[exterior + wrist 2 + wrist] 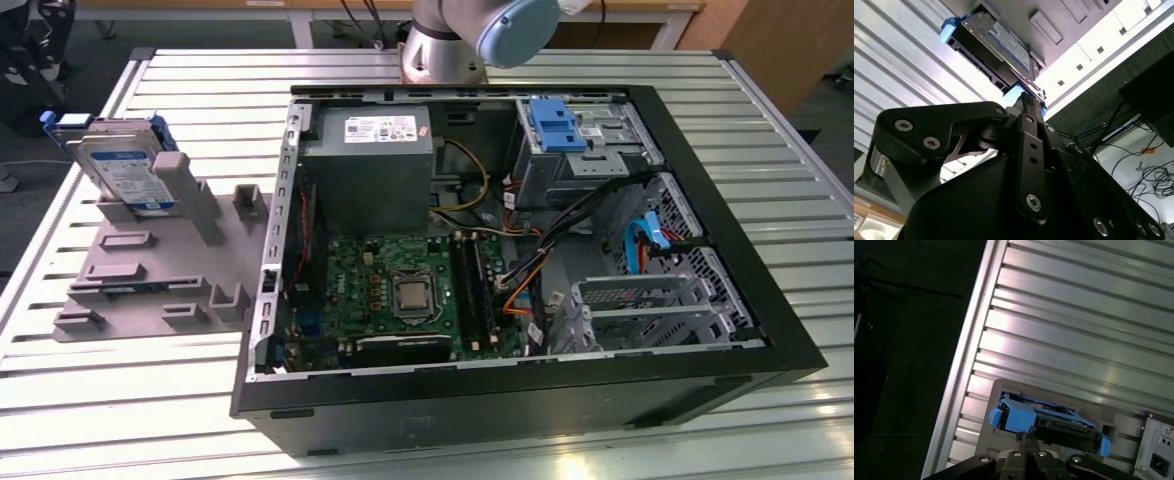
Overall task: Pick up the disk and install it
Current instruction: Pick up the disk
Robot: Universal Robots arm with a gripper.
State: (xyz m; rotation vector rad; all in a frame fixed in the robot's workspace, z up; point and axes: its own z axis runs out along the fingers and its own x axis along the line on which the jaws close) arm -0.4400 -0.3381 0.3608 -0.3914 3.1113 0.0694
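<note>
Disk [120, 168], flat silver metal with white-and-blue label and blue plastic rails, stands tilted in a matte grey holder [147, 270]; black gripper [1025, 435] has jaws together

My arm [461, 35] shows at twelve o'clock in the exterior view; in the first wrist view my pincer [1023, 436] sits pressed together, empty.

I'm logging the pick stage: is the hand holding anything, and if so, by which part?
Nothing is held. The disk stands alone in its grey holder. The hand is shut on nothing, apart from the disk.
</note>
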